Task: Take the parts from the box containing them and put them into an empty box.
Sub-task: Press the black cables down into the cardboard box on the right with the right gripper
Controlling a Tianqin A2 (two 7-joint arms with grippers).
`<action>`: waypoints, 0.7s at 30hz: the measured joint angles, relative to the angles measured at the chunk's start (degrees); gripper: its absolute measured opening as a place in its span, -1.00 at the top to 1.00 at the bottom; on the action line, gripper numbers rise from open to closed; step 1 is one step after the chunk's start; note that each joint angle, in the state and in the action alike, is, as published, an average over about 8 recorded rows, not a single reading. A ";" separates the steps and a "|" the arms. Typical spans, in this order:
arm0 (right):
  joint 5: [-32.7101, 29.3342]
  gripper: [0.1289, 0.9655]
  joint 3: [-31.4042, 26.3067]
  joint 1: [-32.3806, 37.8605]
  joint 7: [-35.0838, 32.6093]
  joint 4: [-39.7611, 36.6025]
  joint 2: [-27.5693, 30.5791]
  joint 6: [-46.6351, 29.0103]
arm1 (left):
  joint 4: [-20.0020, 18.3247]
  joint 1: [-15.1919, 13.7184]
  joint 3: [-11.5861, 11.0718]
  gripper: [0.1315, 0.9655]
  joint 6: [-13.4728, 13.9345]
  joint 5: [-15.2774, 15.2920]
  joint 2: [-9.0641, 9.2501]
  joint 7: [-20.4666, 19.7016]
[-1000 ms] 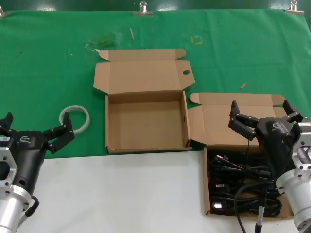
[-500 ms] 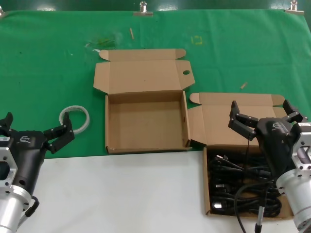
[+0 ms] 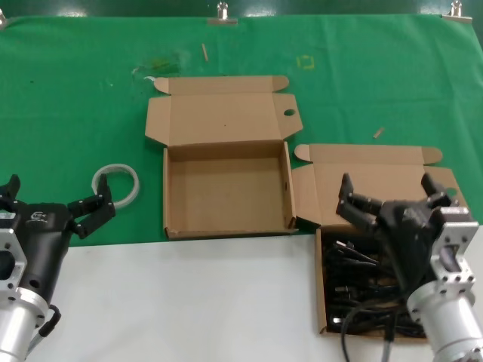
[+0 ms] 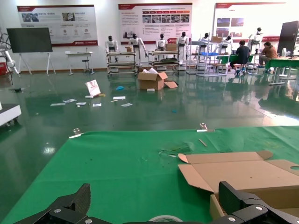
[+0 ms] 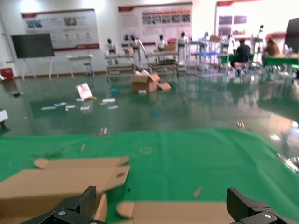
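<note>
The black power cords (image 3: 353, 265) lie tangled in the right cardboard box (image 3: 321, 290), whose lid (image 3: 362, 188) is folded back. The empty box (image 3: 226, 188) stands open at the centre, lid (image 3: 219, 117) back; that lid also shows in the left wrist view (image 4: 243, 172). My right gripper (image 3: 386, 194) is open and empty, hovering over the cord box, and hides part of the cords. In the right wrist view (image 5: 163, 205) its jaws stand wide apart with nothing between them. My left gripper (image 3: 56, 194) is open and empty at the near left, also seen in its own wrist view (image 4: 159, 205).
A pale tape ring (image 3: 116, 185) lies on the green cloth (image 3: 68, 113) just beyond my left gripper; it shows in the left wrist view (image 4: 163, 218). White table surface (image 3: 189, 302) runs along the near side. Small scraps lie on the far cloth.
My right gripper has moved left and toward the near side, lower over the cord box. The left gripper and both boxes have not moved.
</note>
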 joint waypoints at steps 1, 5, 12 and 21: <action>0.97 -1.00 -0.59 -0.41 -0.67 0.31 0.00 0.94 | 0.00 0.00 0.00 -1.00 0.00 0.00 0.00 0.00; 5.60 -1.00 -2.86 -2.41 -4.05 1.83 0.00 5.12 | 0.00 0.00 0.00 -1.00 0.00 0.00 0.00 -0.02; 13.59 -1.00 -5.31 -7.27 -10.77 5.35 0.00 11.93 | 0.00 0.00 0.00 -1.00 0.00 0.00 0.00 -0.04; 20.85 -1.00 -7.84 -11.14 -20.40 8.36 0.00 18.76 | 0.00 0.00 0.00 -1.00 0.00 0.01 0.00 -0.02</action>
